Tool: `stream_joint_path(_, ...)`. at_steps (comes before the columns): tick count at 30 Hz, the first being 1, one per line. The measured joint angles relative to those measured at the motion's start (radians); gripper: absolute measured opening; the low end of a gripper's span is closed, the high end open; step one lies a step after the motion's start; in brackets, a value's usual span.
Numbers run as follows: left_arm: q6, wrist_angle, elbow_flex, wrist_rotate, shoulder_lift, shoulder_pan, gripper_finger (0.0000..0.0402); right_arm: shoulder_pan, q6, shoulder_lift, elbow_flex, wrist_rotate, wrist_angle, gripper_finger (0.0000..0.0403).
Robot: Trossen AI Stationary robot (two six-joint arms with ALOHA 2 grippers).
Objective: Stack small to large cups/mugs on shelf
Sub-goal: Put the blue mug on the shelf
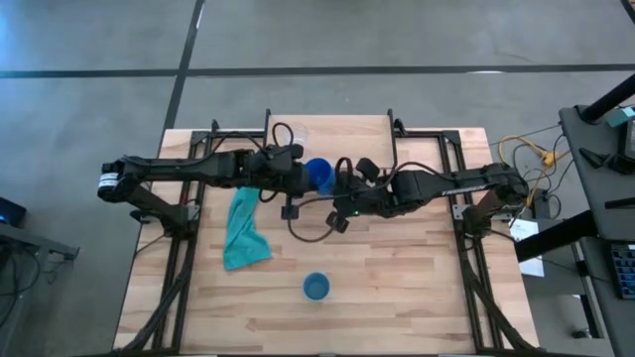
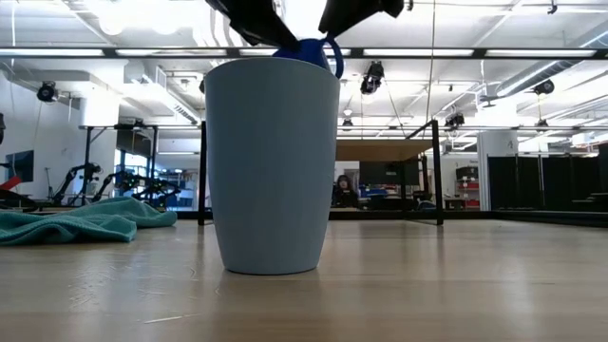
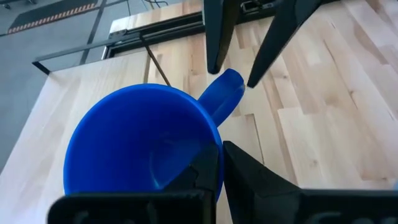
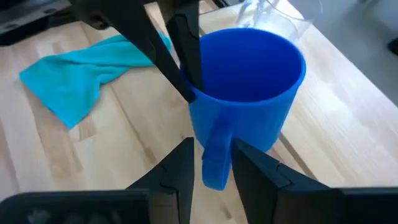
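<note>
High view | left gripper point(image 3: 217, 163) pinching dark blue handled plastic mug point(image 1: 318, 176) rim | right gripper point(image 4: 210, 163) fingers straddling its handle, slightly parted, not clamping

Open tabletop point(image 1: 397, 288) around lone light blue cup point(image 1: 316, 288).

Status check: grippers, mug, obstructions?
Left gripper clamped on dark blue mug rim. Right gripper straddles its handle, open. Glass cup just behind.

left arm point(image 1: 179, 171): matte black segmented links, white label band at outer end | right arm point(image 1: 446, 184): matte black, small green light, white lettering | looped black cables mid-span | claw fingers point(image 4: 180, 171): black, tapered, angular
</note>
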Motion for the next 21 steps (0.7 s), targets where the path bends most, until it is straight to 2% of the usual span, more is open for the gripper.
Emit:
stream_joint_path(6,0.000,-0.001,0.001,0.000,-0.004,0.000,0.0000,0.016,0.013,0.000,0.000,0.068,-0.019,0.0087)
stream_joint_path(13,0.000,-0.008,0.029,-0.002,-0.004,0.000,0.0000,0.016,0.016,0.000,-0.003,0.072,-0.015,0.0086)
stream_joint_path(21,0.000,0.001,0.052,0.001,-0.007,0.000,0.0000,0.016,0.016,0.002,-0.005,0.034,-0.027,0.0105)
